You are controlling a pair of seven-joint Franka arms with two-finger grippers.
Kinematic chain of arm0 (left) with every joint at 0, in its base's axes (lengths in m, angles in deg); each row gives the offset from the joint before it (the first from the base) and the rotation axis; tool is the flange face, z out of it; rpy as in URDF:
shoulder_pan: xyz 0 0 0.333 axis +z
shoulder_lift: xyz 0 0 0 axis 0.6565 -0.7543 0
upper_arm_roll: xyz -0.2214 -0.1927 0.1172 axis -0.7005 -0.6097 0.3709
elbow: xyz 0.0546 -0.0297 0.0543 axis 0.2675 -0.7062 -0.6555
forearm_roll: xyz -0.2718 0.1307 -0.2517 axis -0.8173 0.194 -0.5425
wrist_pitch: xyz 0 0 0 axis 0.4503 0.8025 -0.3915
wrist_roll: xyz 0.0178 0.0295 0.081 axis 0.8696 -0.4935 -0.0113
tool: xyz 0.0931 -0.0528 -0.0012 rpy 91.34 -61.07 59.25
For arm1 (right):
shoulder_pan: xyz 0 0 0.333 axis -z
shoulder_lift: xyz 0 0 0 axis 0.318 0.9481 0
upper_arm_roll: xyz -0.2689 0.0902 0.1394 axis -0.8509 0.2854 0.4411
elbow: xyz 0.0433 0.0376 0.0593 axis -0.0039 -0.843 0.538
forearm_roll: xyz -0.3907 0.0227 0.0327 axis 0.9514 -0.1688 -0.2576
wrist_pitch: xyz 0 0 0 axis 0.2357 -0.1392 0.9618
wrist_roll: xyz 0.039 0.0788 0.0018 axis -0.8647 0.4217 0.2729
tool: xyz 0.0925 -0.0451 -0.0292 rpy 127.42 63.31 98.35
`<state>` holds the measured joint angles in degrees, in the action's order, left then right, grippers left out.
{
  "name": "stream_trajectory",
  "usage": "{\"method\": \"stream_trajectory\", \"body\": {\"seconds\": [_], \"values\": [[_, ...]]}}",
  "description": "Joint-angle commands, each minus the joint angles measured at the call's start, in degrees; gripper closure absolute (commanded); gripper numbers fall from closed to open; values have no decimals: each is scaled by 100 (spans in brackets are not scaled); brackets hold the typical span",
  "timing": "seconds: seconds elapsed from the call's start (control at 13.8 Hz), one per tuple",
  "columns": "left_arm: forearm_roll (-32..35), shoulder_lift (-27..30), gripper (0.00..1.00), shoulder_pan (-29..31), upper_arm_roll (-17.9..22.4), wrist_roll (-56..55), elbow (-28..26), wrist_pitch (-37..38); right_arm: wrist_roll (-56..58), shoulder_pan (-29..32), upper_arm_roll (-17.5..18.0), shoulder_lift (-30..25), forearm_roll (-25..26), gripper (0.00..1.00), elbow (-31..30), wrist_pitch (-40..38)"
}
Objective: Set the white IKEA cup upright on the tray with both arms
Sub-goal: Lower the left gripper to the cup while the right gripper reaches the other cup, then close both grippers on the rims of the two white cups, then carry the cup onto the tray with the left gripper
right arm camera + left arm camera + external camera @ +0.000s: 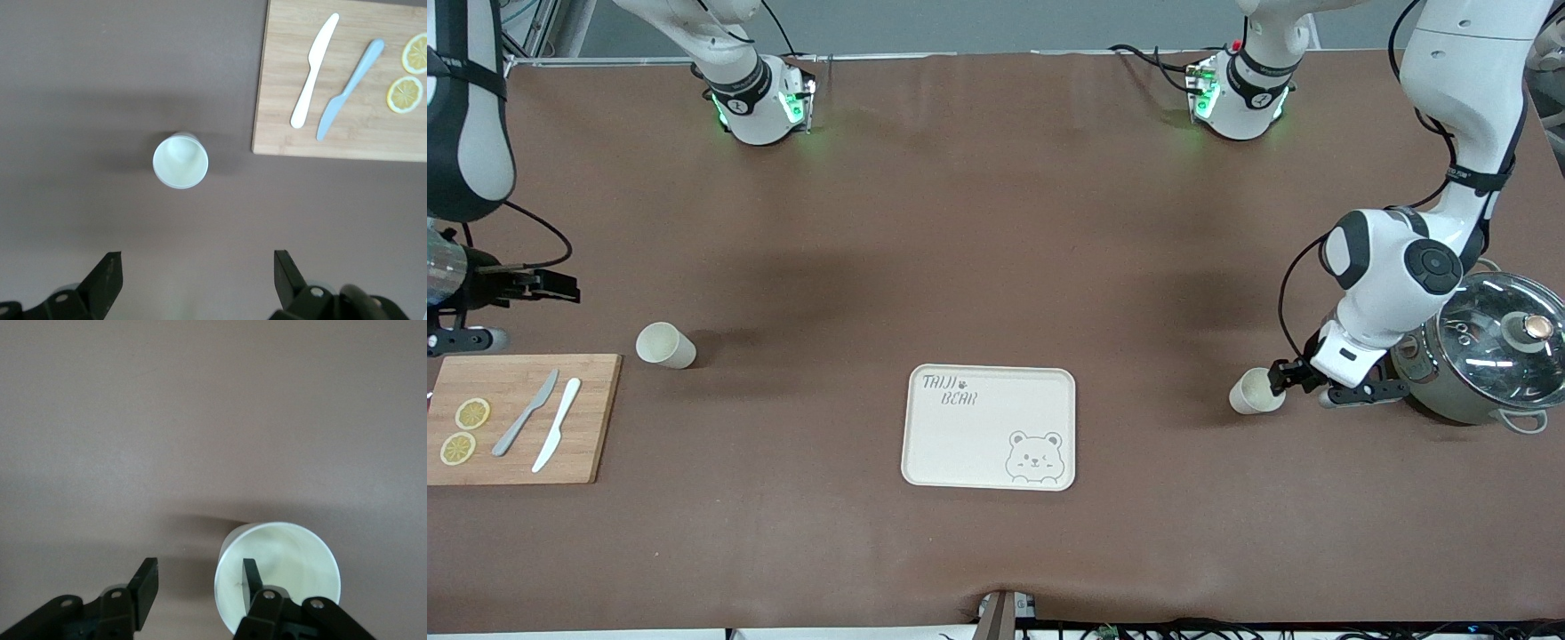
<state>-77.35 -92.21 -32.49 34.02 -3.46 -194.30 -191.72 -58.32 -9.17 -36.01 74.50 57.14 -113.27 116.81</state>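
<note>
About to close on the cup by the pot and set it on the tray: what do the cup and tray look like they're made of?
Cup at the left gripper: the cup looks like matte off-white plastic, thin-walled with no glaze shine; ceramic can't be ruled out. Tray: cream, matte, one-piece with a raised rounded rim and printed grey lettering, probably moulded plastic or a fibre composite.

You are looking at a counter point(996, 222) covered in a matte brown sheet that is filling nearly the whole front view. Soft shadows are lying across its middle. Along the top edge a grey wall point(1005, 22) is showing, and dark cables point(1227, 627) are trailing below the near edge.
</note>
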Motion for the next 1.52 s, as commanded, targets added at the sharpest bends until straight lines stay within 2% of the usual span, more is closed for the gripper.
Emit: {"method": "stream_trajectory", "body": {"seconds": [0.0,0.14,0.22,0.29,0.36,0.43,0.51,0.72,0.94,1.01,1.3,1.44], "values": [[22,-98,57,16,-46,-104,74,-41,-70,196,68,-119,-303,0,-1014,1130],[22,-81,59,16,-55,-199,-5,-41,-70,257,68,100,-410,0,-1359,1878],[22,-98,64,16,-55,-235,-22,-41,-70,284,68,267,-419,0,-1369,2003],[22,-116,73,7,-55,-235,-23,-33,-70,362,68,373,-454,3,-1369,2022],[22,-124,79,-10,-55,-262,-14,-24,-70,389,68,443,-567,10,-1377,2022],[22,-125,93,-37,-55,-271,-14,-15,-70,416,68,531,-664,15,-1377,2030],[30,-133,100,-63,-63,-271,-5,-6,-70,468,68,636,-717,17,-1377,2065],[31,-107,100,-203,-72,-297,109,3,-78,513,68,821,-726,34,-1457,2355],[22,-63,100,-317,-282,-384,599,703,-78,513,68,1076,-998,41,-1465,2530],[30,-72,100,-370,-379,-681,819,993,-78,513,68,1173,-1008,42,-1500,2697],[31,-177,100,-1160,-424,-1902,1637,1689,-70,513,68,1226,-1008,59,-1624,2813],[31,-308,100,-1494,-424,-2299,2163,2093,-70,521,68,1261,-1008,77,-1624,2822]]}}
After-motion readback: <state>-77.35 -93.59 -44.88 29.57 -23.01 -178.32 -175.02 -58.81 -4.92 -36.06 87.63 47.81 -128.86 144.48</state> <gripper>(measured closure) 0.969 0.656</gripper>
